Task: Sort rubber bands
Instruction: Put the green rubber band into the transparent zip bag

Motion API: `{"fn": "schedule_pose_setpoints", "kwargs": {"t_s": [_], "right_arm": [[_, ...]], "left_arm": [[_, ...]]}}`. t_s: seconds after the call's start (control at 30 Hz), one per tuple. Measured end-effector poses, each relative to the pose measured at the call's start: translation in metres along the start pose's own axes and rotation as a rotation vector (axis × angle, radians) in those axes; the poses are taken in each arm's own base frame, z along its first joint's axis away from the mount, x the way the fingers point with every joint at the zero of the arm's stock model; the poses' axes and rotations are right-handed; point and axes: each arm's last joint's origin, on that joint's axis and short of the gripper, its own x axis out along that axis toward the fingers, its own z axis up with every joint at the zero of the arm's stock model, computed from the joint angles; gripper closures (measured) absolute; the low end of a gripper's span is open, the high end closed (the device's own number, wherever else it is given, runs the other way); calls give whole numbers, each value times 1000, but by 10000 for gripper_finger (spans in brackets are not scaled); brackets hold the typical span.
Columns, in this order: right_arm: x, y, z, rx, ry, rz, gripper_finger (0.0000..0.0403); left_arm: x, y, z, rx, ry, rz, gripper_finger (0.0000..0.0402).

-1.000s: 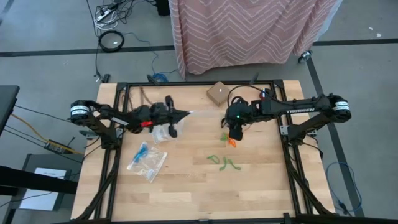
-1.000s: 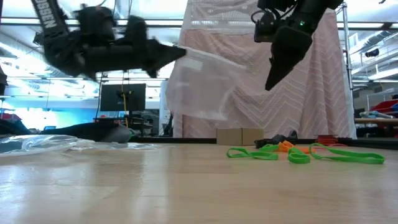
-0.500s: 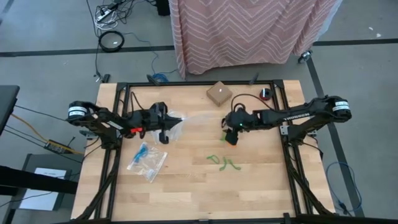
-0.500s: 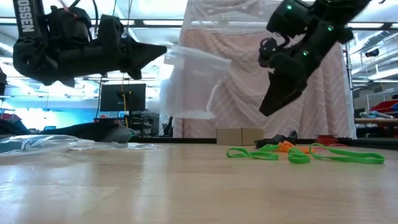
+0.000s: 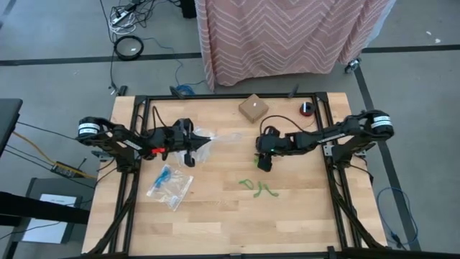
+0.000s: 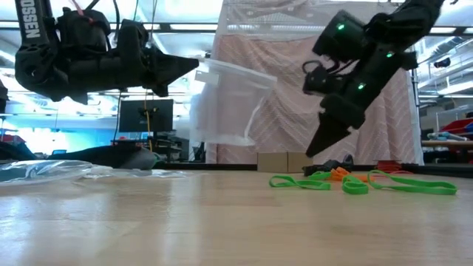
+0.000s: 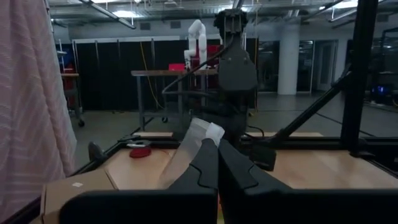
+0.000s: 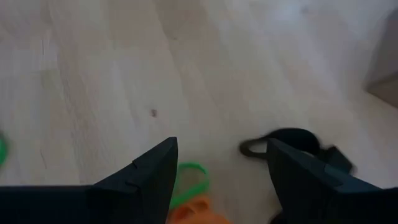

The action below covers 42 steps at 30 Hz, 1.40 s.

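Right wrist view, black rubber band [image 8: 283,142] half-hidden

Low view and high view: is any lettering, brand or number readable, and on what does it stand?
"OSSEN", white letters cut off by the picture's edge, on the left arm in the low view.
White lettering on the right arm in the high view: too small to read.
Nothing else readable.

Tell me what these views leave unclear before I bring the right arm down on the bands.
- Orange rubber band: cut off by the right wrist view's edge; in the high view the right gripper covers it.
- Black rubber band: partly behind a finger of the open right gripper.
- Band count in the filled zip bag: too small in the high view.
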Motion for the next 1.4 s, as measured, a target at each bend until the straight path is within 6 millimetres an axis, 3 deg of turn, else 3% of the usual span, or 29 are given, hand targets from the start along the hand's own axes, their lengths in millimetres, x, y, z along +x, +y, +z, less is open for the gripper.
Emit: {"fn": "schedule_pose_setpoints", "kwargs": {"t_s": [0.23,0.43,0.53,0.77,0.97,1.17,1.4], "right_arm": [[22,8,-2,-28,180,0,169],[17,9,2,-18,214,2,190],[15,10,8,-29,213,25,232],[15,10,6,-35,226,28,377],[14,11,8,-34,218,15,402],[-1,32,41,-83,112,80,403],[-34,54,85,-222,36,45,403]], "left_arm": [[0,0,-1,-8,15,0,400],[0,0,-1,-6,12,0,400],[0,0,-1,-6,12,0,400],[0,0,-1,-8,13,0,400],[0,0,-3,-10,26,1,400],[0,0,-3,-22,32,1,400],[0,0,-3,-30,34,1,400]]}}
